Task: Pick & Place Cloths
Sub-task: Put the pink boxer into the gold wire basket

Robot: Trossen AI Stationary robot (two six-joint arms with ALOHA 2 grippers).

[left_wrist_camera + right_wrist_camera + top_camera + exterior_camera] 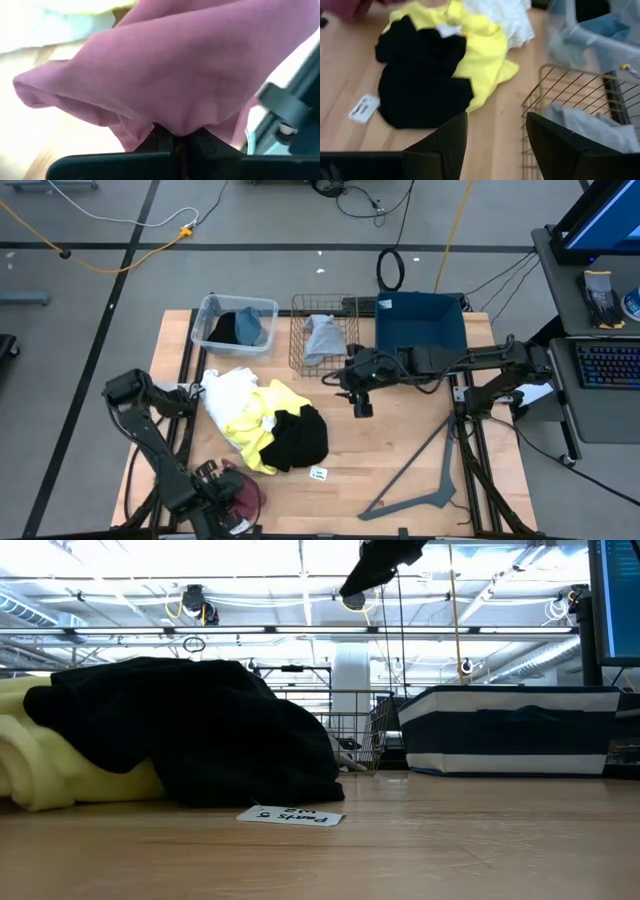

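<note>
A pile of cloths lies on the table's left half: white (228, 390), yellow (258, 420) and black (302, 438), the black one resting on the yellow. The pile also shows in the right wrist view, with the black cloth (420, 80) nearest. A grey cloth (322, 338) lies in the wire basket (300, 360). Black and blue-grey cloths (242, 328) sit in a clear tub. My left gripper (225, 492) is at the near left corner, shut on a maroon cloth (246, 490). My right gripper (360, 402) hovers open beside the basket, touching nothing. My left gripper pinches a bunched fold of the maroon cloth (181, 131) between its two fingers (161, 142). The fabric billows out ahead of the fingers in several loose folds. Whether any of it lies on the table cannot be told.
A dark blue fabric bin (420, 323) stands at the far edge, right of the wire basket. A white tag (318, 473) lies near the black cloth. A grey angled bar (425, 480) lies on the table's near right part. Bare wood shows between pile and bar.
</note>
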